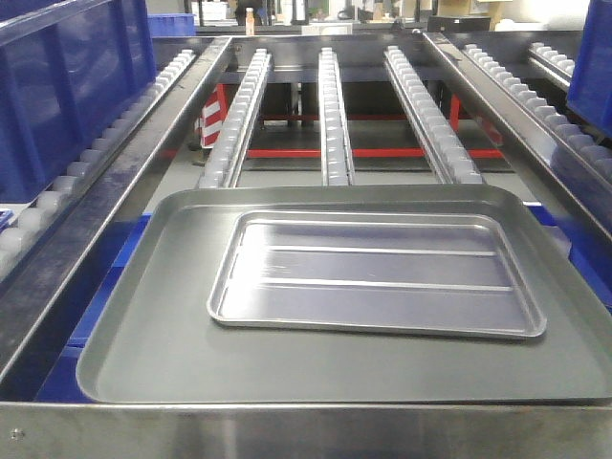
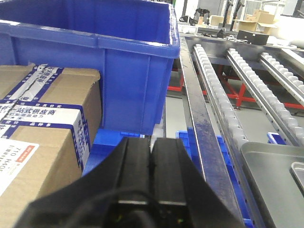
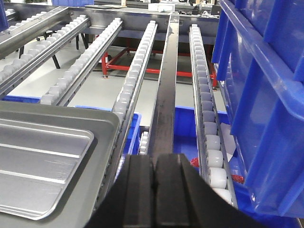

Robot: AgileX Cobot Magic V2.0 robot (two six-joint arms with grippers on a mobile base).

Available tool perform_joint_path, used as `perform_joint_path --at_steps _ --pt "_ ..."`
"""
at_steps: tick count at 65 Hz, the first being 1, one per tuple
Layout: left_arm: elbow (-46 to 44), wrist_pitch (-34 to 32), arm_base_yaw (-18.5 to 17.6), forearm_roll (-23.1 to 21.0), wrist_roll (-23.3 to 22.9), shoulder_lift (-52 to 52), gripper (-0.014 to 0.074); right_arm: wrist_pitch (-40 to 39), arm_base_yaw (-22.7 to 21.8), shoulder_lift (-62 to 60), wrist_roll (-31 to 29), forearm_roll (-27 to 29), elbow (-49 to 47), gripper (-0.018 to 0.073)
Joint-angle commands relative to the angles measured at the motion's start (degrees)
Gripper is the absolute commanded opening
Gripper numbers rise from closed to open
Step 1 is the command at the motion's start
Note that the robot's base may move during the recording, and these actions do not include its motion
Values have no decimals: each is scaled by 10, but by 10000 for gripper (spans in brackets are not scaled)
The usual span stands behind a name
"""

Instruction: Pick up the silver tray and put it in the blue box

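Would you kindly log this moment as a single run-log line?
silver tray: lying in grey tray, untouched | left gripper: shut, empty | right gripper: shut, empty | blue box: beside rollers

Silver tray (image 3: 42, 166) cut off by left edge in right wrist view, reduced to a corner sliver in left wrist view, blue box (image 1: 57, 86) clipped left and top in front view, far background clutter (image 1: 251, 19) too small to be identified.

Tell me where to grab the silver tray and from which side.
Take the silver tray by the rolled rim of its right short end, right pincer coming from above, one finger each side. It lies flat on the grey tray, so probably only that raised lip offers a hold. The pincer is shut; open it first.
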Motion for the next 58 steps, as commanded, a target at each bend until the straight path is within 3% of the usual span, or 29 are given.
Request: perform_joint_path --at_steps 1,34,49,58 --pt "-1 -52 0 -3 0 -11 -105 -50 -4 -12 -3 -1 2 57" --pt "-1 -57 0 -3 0 -11 -105 -57 -4 -12 -3 -1 2 57" --pt "-3 -145 0 -9 0 -11 -105 -77 -4 -12 -3 -1 2 57" --pt "-3 -166 0 -9 0 -11 -105 -97 -4 -12 -3 -1 2 57"
